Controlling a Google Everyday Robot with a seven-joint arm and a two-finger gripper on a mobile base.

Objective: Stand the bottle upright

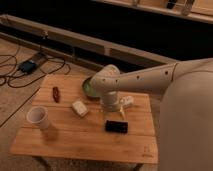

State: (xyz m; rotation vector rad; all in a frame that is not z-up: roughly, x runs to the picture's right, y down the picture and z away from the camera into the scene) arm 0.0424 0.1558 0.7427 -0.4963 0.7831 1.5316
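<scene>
The white arm (145, 80) is reaching across the wooden counter (75, 145), its wrist bending downward. The tool (113, 106) is hanging between the green bowl (89, 89) and the black object (116, 126), and how far it is open cannot be told. The bottle (128, 101) is lying just beside it.

You see the off-white pincer (116, 111) over the middle of the tan, plank-striped surface (75, 142), beside the whitish bottle (128, 101); a green bowl (88, 89), cream block (79, 108), white cup (38, 116), black slab (116, 126) and reddish-brown piece (56, 93).
</scene>
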